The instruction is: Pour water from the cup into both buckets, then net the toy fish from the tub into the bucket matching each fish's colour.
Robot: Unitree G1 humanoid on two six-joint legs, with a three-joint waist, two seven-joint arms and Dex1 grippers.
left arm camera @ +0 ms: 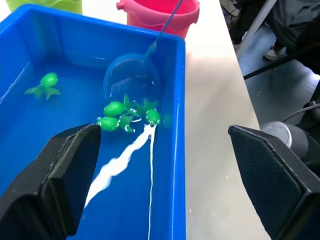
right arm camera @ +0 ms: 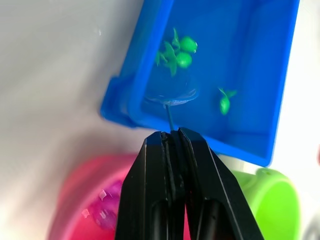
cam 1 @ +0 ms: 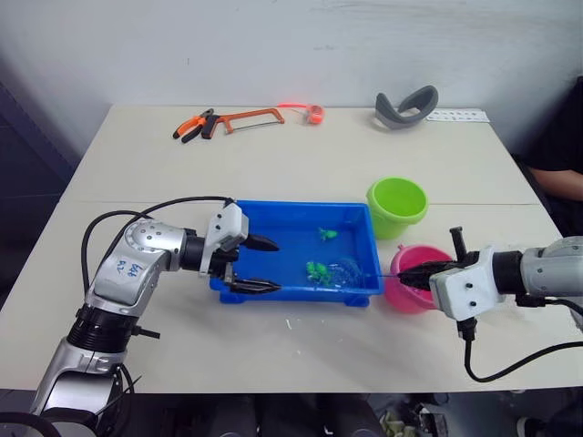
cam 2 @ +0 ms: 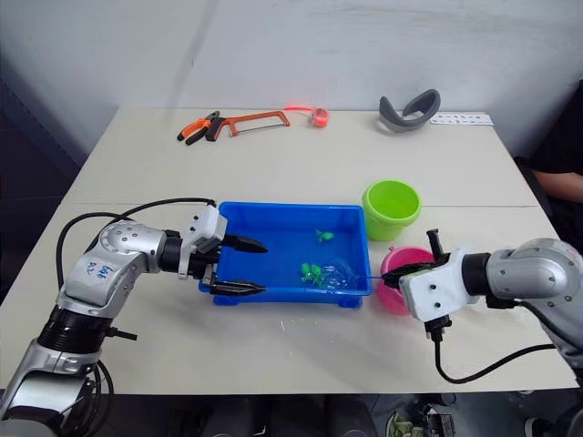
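Net (left arm camera: pixel 131 75): its blue hoop sits in the water at the tub's right end, next to a cluster of green fish; the thin handle rises over the tub's right wall and across the pink bucket to the right gripper.
Toy fish: three green ones (left arm camera: pixel 125 116) bunch together just beside the hoop, near the tub's front right corner; one more green fish (cam 1: pixel 327 234) floats alone farther back.
Tub (cam 1: pixel 290 215): bright blue, holding water, in the middle of the table, with both buckets just off its right end.
Pink bucket (cam 1: pixel 412 297): near the tub's front right corner, under the right gripper's fingers; something pink lies inside.
Green bucket (cam 1: pixel 397 207): behind the pink one, close to the tub's back right corner.
Right gripper (cam 1: pixel 417 271): fingers pressed together on the net's handle, pointing left toward the tub, tilted steeply down above the pink bucket.
Right arm: comes in from the right edge, forearm roughly horizontal.
Left gripper (cam 1: pixel 264 264): fingers spread wide apart, holding nothing, straddling the tub's front left corner with one finger over the water and one outside the front wall.
Left arm: bent at the elbow, forearm reaching rightward to the tub.
Table's far edge: pliers (cam 1: pixel 194 126), a hacksaw (cam 1: pixel 252 117), a small orange ring (cam 1: pixel 314 114) and a grey curved object (cam 1: pixel 406 106), all well apart from the tub.
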